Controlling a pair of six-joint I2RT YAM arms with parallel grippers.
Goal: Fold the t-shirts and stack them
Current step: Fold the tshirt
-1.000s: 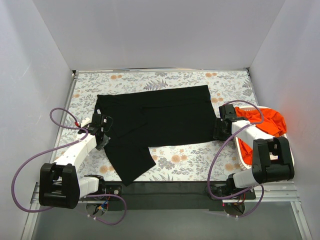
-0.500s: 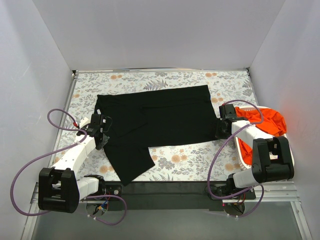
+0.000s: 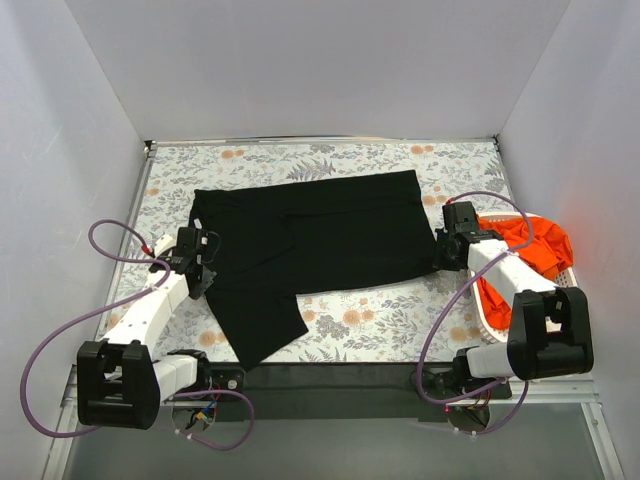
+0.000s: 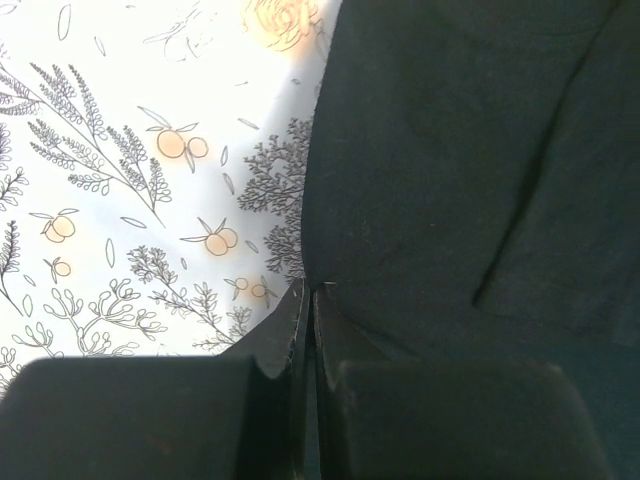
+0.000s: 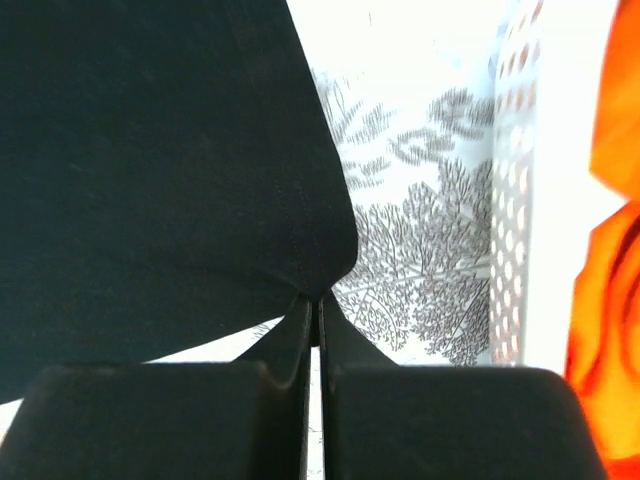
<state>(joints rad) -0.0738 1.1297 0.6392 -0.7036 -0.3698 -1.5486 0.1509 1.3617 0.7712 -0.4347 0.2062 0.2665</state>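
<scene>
Across the floral worktop (image 3: 400, 322) the black t-shirt (image 3: 320, 235) lies spread mid-frame. We see the right gripper (image 5: 317, 297), jaws newly pinched on its right corner, and the left gripper (image 4: 311, 292) pinching its left edge, both arms stretched low.

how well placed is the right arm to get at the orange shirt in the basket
Probably not at once: the right arm has its jaws shut on a corner of the black t-shirt. Once that is released, the orange shirt lies close by in the white basket, uncovered.

The black t-shirt (image 3: 320, 235) lies spread on the floral tabletop (image 3: 400, 315); my left fingers (image 3: 203, 280) touch its left edge, my right fingers (image 3: 442, 258) its near right corner.
</scene>
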